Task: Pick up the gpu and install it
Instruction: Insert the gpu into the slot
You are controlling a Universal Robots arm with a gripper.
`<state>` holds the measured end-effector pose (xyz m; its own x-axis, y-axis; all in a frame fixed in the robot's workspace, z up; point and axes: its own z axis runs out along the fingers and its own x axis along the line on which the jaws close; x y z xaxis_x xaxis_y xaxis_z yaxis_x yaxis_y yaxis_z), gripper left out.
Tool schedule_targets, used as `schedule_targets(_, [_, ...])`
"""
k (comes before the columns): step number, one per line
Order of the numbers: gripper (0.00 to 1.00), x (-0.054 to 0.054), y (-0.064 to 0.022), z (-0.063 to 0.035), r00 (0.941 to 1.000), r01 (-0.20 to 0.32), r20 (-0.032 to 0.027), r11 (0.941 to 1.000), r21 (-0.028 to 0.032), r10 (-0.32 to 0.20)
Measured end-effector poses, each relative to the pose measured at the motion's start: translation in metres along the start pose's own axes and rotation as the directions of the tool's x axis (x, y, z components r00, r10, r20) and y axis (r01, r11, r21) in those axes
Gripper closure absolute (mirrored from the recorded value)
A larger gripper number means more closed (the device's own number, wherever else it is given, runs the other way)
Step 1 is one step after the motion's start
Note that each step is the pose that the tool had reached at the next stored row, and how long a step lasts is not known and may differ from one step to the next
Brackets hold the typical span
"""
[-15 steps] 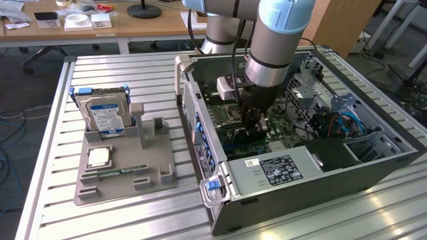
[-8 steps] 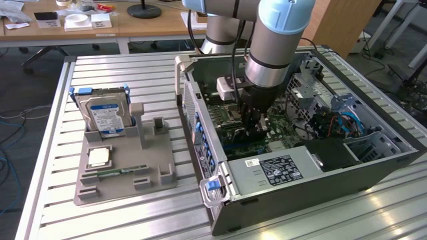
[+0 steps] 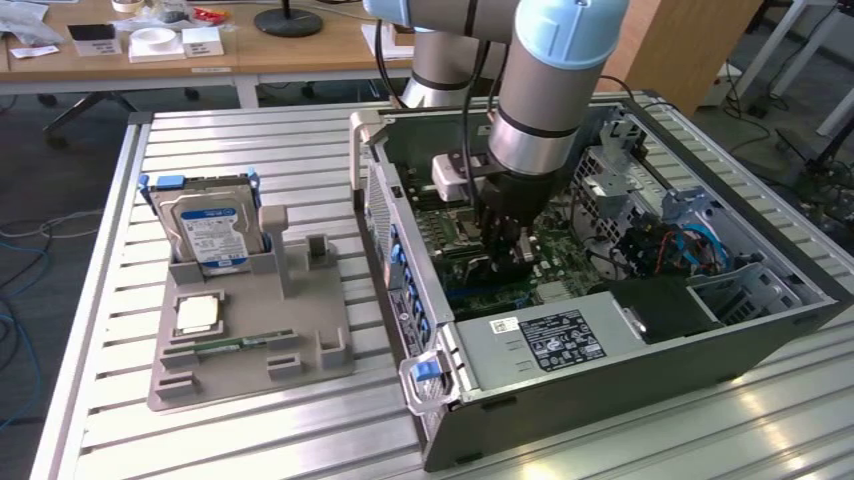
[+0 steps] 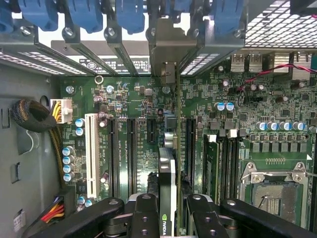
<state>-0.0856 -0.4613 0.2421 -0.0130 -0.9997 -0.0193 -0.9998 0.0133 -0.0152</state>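
On the slatted desk (image 3: pixel 267 440) lies an open computer case (image 3: pixel 747 340), and the arm (image 3: pixel 554 90) reaches steeply down into it from above, its wrist nearly vertical over the green motherboard (image 4: pixel 133 104). The jaws (image 4: pixel 168 213) are closed on the gpu (image 4: pixel 168 173), holding it edge-on, standing upright over the expansion slots (image 4: pixel 124 153), its metal bracket end toward the case's rear slot covers. Beside the case, a grey parts holder (image 3: pixel 240 350) carries a hard drive (image 3: pixel 207 235).
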Motion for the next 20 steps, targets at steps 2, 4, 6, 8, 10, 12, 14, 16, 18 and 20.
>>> schedule_targets(2, [0.73,0.0000,0.0004,0.0000,1.0000,0.000,0.0000,1.0000,0.0002,0.000])
schedule_targets(4, [0.73,0.0000,0.0009,0.0000,1.0000,0.000,-0.0001,1.0000,0.0006,0.000])
schedule_targets(6, [0.73,0.0000,0.0014,-0.0001,1.0000,0.000,-0.0001,1.0000,0.0009,0.000])
schedule_targets(8, [0.73,0.0000,0.0017,0.0000,1.0000,0.000,0.0000,1.0000,0.0012,0.000])
schedule_targets(10, [0.73,0.0000,0.0023,0.0001,1.0000,0.000,0.0001,1.0000,0.0018,0.000])
schedule_targets(12, [0.73,0.0001,0.0025,0.0004,1.0000,0.000,0.0000,1.0000,0.0021,0.000])
schedule_targets(14, [0.73,0.0001,0.0025,0.0004,1.0000,0.000,-0.0001,1.0000,0.0022,0.000])
schedule_targets(16, [0.73,0.0001,0.0026,0.0005,1.0000,0.000,-0.0002,1.0000,0.0022,0.000])
schedule_targets(18, [0.73,0.0001,0.0026,0.0005,1.0000,0.000,-0.0001,1.0000,0.0023,0.000])
schedule_targets(20, [0.73,0.0001,0.0026,0.0008,1.0000,0.000,-0.0001,1.0000,0.0023,0.000])
